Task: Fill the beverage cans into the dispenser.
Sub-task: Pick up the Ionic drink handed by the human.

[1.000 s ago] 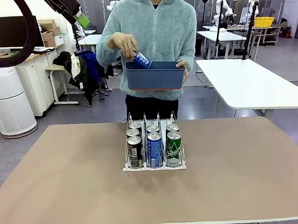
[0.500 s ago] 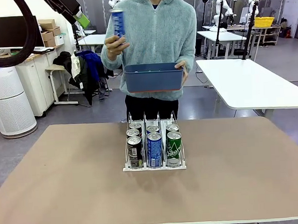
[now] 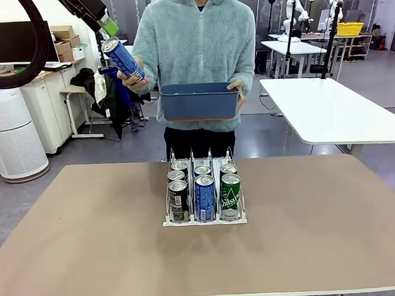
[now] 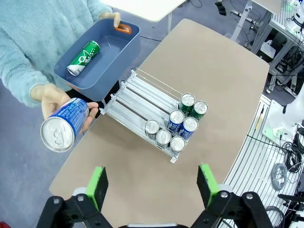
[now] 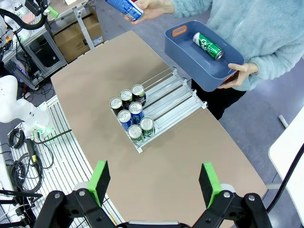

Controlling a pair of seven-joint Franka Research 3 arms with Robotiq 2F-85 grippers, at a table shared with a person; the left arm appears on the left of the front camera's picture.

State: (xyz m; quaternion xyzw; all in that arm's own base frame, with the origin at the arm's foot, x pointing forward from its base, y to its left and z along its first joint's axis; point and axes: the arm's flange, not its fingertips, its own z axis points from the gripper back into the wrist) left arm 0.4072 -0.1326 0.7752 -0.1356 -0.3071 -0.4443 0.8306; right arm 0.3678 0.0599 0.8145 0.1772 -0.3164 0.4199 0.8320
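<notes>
The person's hand (image 3: 137, 80) had swung the slim blue drink can (image 3: 122, 59) out of its upright hold before the chest. It had come down toward the upper left of the front frame, where it leaned with its round silver top tipped up and to the left. The dark blue rectangular plastic bin (image 3: 198, 101), gripped at its right end by the other hand (image 3: 236, 86), had drifted slightly left. Nothing on the table had shifted.

The white-and-clear dispenser (image 3: 204, 221) stood at the middle of the smooth tan table (image 3: 83, 247). Its thin upright dividers marked three lanes. Three dark grey cans (image 3: 178, 201) filled the left lane, two glossy blue cans (image 3: 205, 198) the middle, and two green cans with white lettering (image 3: 230, 196) the right, all crowded at the near end. In the left wrist view one more green can (image 4: 83, 58) lay on its side on the bin's floor, beside a fuzzy pale teal fleece sleeve (image 4: 28, 42).

The left tool (image 4: 153, 183) and the right tool (image 5: 154, 179) hung high over the table. Each had its green-padded black fingers spread fully apart and held nothing.
</notes>
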